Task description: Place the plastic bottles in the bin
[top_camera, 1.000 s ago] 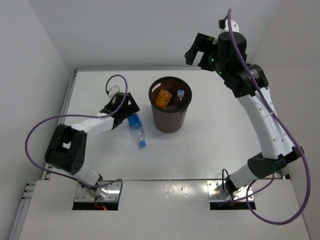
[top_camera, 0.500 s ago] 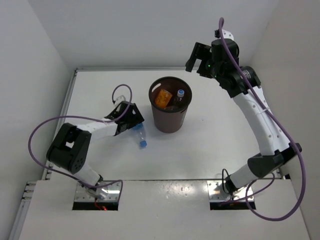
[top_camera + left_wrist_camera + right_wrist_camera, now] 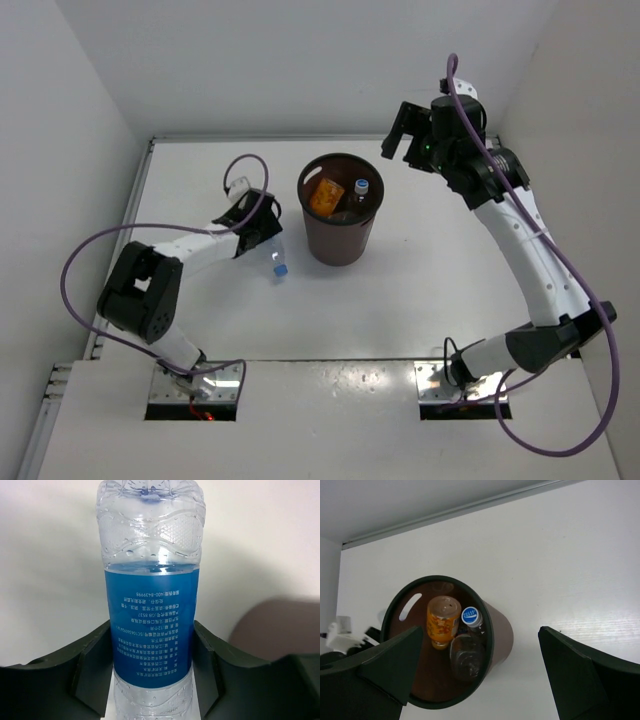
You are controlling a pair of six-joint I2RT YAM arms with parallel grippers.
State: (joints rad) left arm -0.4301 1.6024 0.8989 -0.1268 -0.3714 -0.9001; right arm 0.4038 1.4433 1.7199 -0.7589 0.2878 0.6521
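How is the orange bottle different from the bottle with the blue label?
The orange bottle is orange; the blue-label bottle is clear. The orange bottle sits inside the bin; the blue-label bottle is outside, between the left arm's fingers. Both are small bottles.

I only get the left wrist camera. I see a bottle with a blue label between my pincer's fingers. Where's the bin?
Observer: The bin stands just to the right of your left pincer and its blue-label bottle, near the middle of the table.
Operator: Is anything inside it?
Observer: Yes, three bottles: an orange bottle, a blue-capped bottle and a plain clear bottle.
Operator: What's my other arm doing?
Observer: The right pincer hangs open above the table, beyond the bin's right side, holding nothing.
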